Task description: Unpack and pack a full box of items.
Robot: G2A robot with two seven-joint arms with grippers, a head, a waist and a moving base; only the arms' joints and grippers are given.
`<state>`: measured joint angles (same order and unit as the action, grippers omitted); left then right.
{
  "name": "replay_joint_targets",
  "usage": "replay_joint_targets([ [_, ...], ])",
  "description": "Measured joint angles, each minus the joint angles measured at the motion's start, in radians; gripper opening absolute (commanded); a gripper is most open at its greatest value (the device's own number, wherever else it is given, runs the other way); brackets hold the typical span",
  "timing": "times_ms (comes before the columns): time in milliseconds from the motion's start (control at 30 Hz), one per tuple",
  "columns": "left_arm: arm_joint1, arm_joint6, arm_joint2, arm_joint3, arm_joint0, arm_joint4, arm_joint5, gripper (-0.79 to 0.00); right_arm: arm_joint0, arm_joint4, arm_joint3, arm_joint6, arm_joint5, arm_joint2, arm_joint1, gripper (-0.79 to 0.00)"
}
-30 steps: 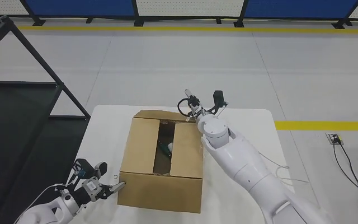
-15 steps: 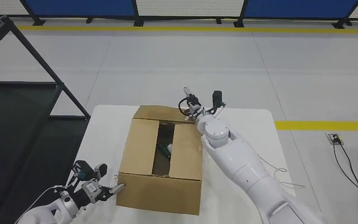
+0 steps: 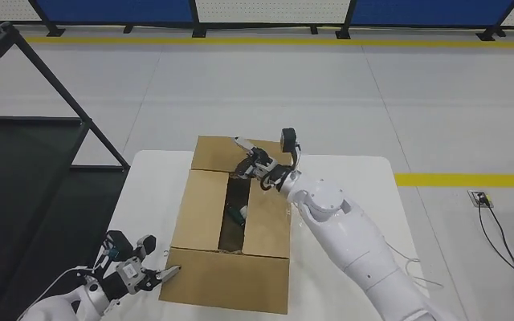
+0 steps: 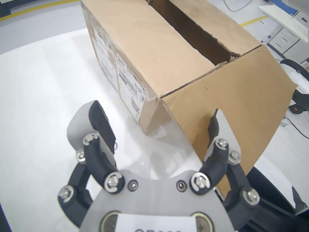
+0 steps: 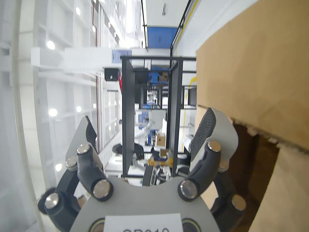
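left tool (image 4: pixel 155 114): your jaws are wide open, empty, at the box (image 3: pixel 205 217) corner
right tool (image 5: pixel 148 118): open too, empty, over its flaps
count: one box, two tools

A pale grey floor (image 3: pixel 241 88) is stretching away behind the white counter (image 3: pixel 353 172), with a yellow line (image 3: pixel 241 40) running across it in front of blue panels (image 3: pixel 112 10). A black metal frame (image 3: pixel 83 120) is standing beside the counter. Round ceiling lights (image 5: pixel 51 45) are glowing overhead.
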<state>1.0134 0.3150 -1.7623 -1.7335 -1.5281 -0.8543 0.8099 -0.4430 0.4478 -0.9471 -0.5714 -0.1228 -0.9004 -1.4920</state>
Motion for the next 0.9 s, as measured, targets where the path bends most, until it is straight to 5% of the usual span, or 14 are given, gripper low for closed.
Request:
replay_joint_targets([
  [400,-0.009,0.003,-0.067,0.088,0.047,0.123,-0.103,0.000,-0.041,-0.062,-0.083,-0.047,0.069,-0.014,0.016,0.000],
  [633,-0.004,0.015,-0.007,0.122,0.101,0.063,-0.264,0.000,-0.032,-0.182,-0.121,-0.073,0.162,0.026,0.014,0.000],
  [900,-0.001,0.009,0.067,0.124,0.125,-0.015,-0.273,0.000,-0.022,-0.239,-0.131,-0.036,0.223,0.043,0.004,0.000],
])
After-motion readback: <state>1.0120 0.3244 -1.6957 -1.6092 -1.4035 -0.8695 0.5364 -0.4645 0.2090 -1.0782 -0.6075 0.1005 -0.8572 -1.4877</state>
